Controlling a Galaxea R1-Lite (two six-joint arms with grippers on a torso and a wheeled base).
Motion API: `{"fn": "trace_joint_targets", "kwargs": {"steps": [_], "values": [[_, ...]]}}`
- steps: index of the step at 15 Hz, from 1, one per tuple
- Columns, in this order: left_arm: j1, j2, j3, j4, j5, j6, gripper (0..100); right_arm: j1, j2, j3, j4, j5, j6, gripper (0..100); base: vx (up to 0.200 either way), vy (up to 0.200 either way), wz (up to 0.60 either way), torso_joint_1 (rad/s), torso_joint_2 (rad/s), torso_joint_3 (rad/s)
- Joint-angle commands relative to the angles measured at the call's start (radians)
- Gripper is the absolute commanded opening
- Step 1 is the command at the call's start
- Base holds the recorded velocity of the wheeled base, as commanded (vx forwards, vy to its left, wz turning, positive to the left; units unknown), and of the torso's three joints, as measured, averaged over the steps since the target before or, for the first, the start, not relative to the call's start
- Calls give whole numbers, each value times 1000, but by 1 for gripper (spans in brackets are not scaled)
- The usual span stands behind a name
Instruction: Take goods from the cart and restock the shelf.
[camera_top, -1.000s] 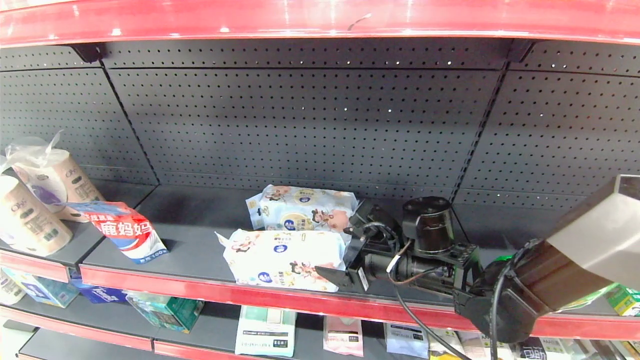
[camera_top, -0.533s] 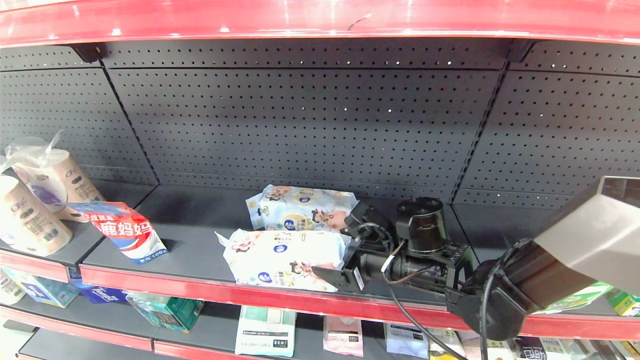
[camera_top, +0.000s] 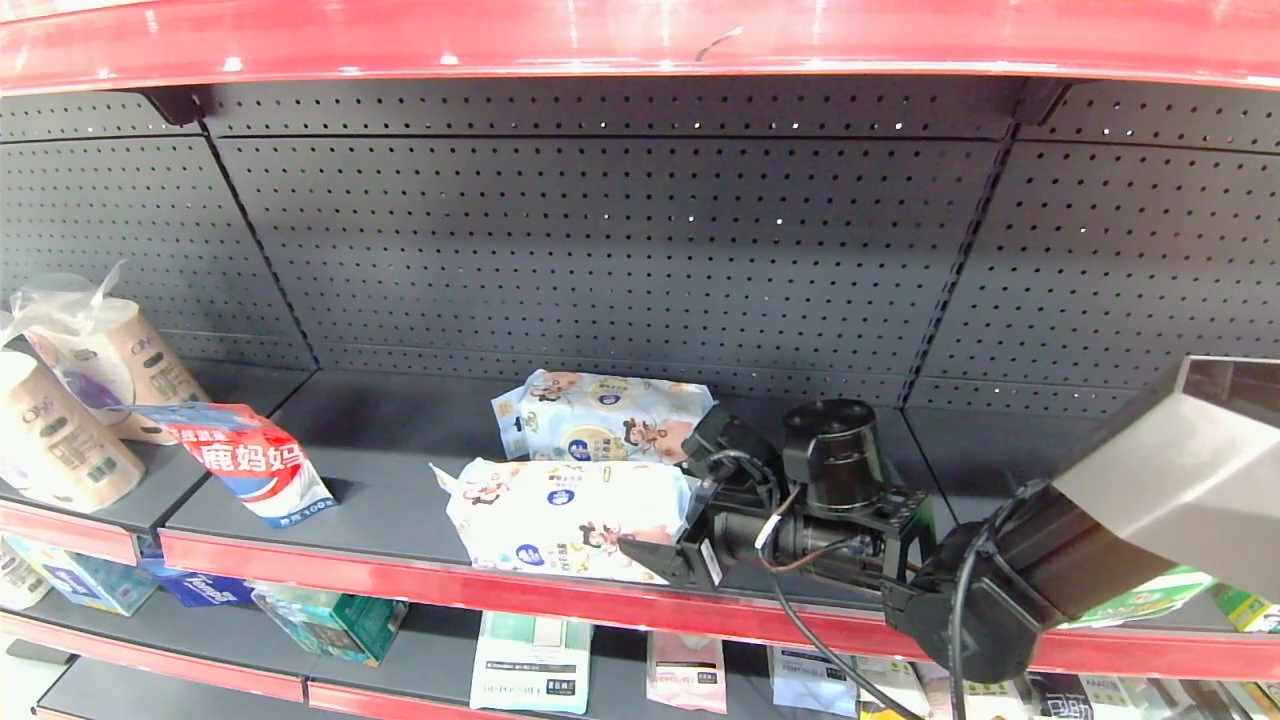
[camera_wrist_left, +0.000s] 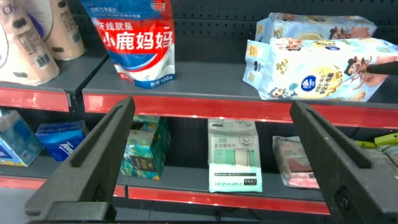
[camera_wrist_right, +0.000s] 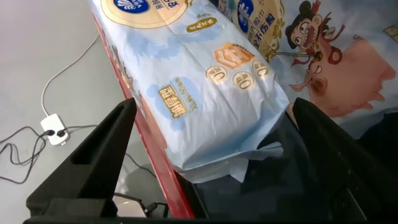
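right claw (camera_top: 665, 520) open, straddling 3 o'clock end of front pack (camera_top: 560, 515) | pack near lip of shelf (camera_top: 390, 470) | risk: finger snags wrapper on closing, drags pack off

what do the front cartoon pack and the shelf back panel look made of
The front cartoon pack: soft printed plastic film, slightly glossy, judging by wrinkles and a crimped end seal. The shelf back panel: dark matte sheet, probably painted metal, with regular punched holes.

shelf (camera_top: 380, 440) | front tissue pack (camera_top: 565, 515) | rear tissue pack (camera_top: 600, 415) | red-blue pouch (camera_top: 250, 460) | paper rolls (camera_top: 60, 440)
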Motion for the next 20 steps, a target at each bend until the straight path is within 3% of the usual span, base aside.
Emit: {"fn": "trace_joint_targets", "kwargs": {"steps": [1,5,6,20], "values": [[0,1,0,0,0,0,100,1,10,-8,0,1,1,100,0,0,0,0,0,0],[0,1,0,0,0,0,100,2,23,-14,-2,1,1,100,0,0,0,0,0,0],[0,1,0,0,0,0,100,2,25,-14,-2,1,1,0,0,0,0,0,0,0],[0,1,0,0,0,0,100,30,-1,19,-2,1,1,0,0,0,0,0,0,0]]}}
